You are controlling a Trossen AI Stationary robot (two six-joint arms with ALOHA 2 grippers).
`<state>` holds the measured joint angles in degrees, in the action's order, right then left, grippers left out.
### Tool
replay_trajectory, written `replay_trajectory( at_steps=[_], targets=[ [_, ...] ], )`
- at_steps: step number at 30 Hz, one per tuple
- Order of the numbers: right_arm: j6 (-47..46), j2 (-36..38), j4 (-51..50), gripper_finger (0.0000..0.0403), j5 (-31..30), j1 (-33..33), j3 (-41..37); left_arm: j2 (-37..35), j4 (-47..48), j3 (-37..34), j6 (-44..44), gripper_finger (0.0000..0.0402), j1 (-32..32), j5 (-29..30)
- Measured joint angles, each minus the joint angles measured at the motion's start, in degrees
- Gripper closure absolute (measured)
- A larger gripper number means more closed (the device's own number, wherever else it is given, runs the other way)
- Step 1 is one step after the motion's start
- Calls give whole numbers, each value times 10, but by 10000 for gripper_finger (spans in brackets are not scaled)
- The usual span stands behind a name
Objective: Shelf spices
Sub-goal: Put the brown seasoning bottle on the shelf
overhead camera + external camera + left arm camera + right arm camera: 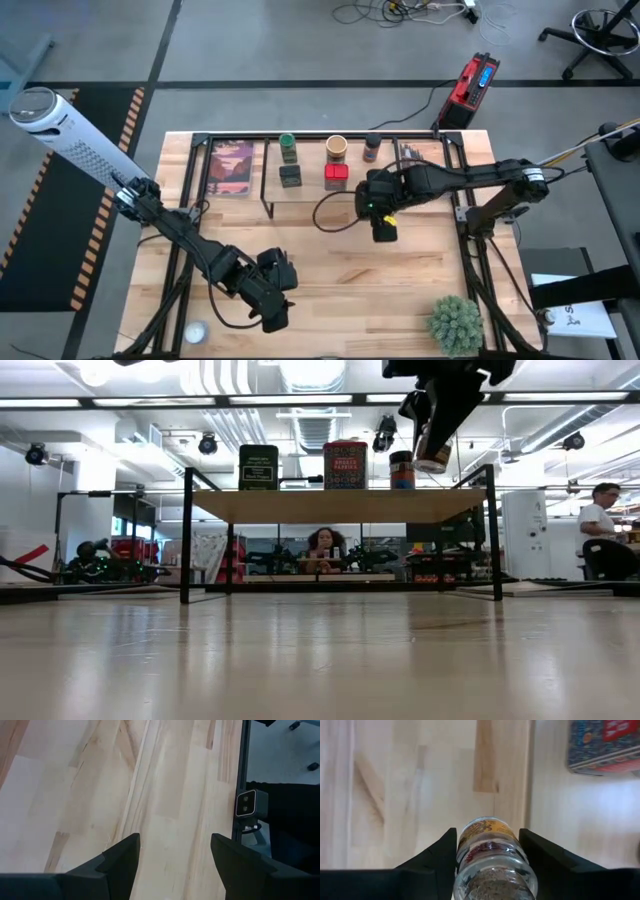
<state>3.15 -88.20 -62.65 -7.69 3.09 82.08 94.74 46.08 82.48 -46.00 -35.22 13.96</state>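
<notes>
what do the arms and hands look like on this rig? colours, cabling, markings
Both arms are dark, near-black jointed links. A black cable loops beside the right arm; the left arm has cables along it. The right hand and left hand each end in two matte black, wedge-shaped fingers with angular faceted edges. A small yellow marking can be made out on the right hand, none on the left.

High view: the right end effector (383,222) and its arm hide whatever it carries. Low view: that arm is cut off by the top edge; the labels on the containers standing on the shelf (340,506) are too small to read. Right wrist view: the clear jar (492,862) is cropped at the bottom edge; the red tin (605,745) runs off the top and side edges.
</notes>
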Motion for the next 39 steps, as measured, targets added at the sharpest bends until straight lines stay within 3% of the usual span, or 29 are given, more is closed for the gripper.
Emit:
replay_trajectory(
  at_steps=[9, 32, 39],
  targets=[
    [20, 0, 2, 221, -2, -42, 0, 0, 0, 0, 2, 168, 0, 0],
    [-32, 0, 0, 225, -14, -114, 0, 0, -2, 0, 18, 168, 0, 0],
    [-32, 0, 0, 202, -15, -114, 0, 0, -3, 0, 18, 168, 0, 0]
  ],
)
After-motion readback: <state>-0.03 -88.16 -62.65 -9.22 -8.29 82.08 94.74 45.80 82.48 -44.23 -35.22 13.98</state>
